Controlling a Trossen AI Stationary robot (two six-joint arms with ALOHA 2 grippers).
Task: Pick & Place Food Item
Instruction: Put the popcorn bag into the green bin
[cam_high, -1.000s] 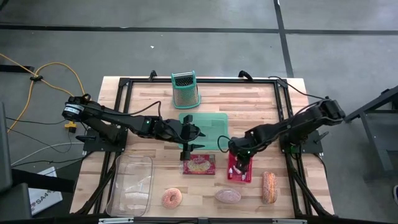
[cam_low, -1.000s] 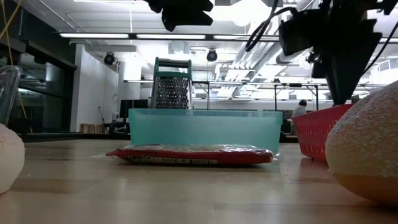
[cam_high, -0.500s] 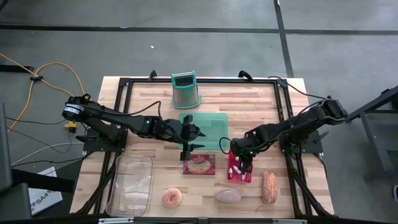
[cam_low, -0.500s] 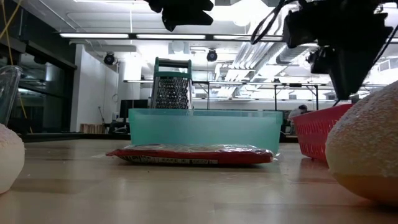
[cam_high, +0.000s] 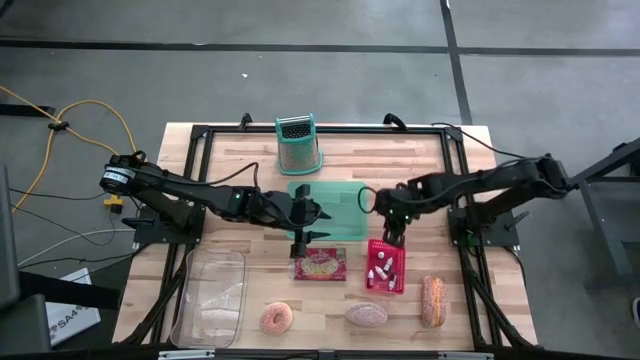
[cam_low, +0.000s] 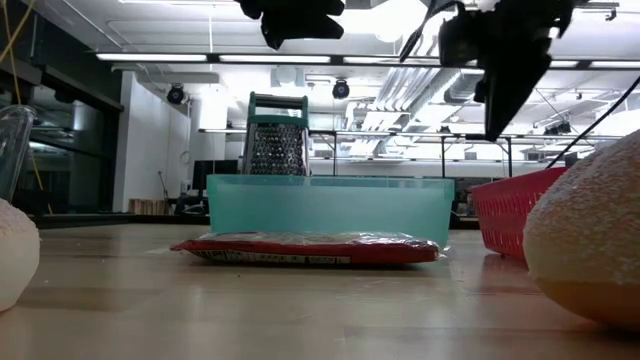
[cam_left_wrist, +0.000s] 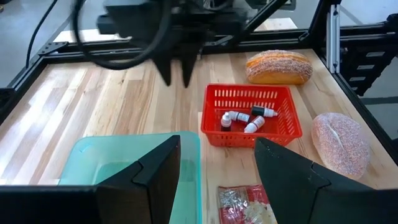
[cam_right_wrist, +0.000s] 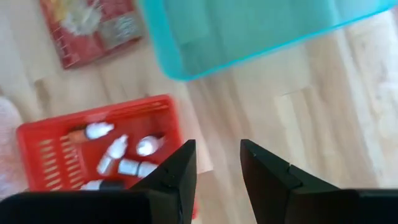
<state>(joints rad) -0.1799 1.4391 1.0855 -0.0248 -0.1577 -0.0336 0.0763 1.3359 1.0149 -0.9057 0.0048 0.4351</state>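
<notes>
Right claw (cam_high: 390, 238): fingers a little apart, empty, above the tabletop (cam_high: 230, 160) between teal bin (cam_high: 340, 195) and red basket (cam_high: 385, 267).
Left claw (cam_high: 300, 245): half parted, empty, poised high over the teal bin, the red food packet (cam_high: 320, 266) likely its pick.
Teal bin: likely destination.

Evenly bright from overhead, soft short shadows under arms in high view. Low view: ceiling strip lights (cam_low: 330, 57) blown out across upper frame, arms reduced to black silhouettes vs glare; nearest roll (cam_low: 590, 245) at right edge soft, out of focus. Right wrist view smeared w/ motion blur, esp. red basket (cam_right_wrist: 43, 155) lower left. Left wrist view sharp, evenly lit.
</notes>
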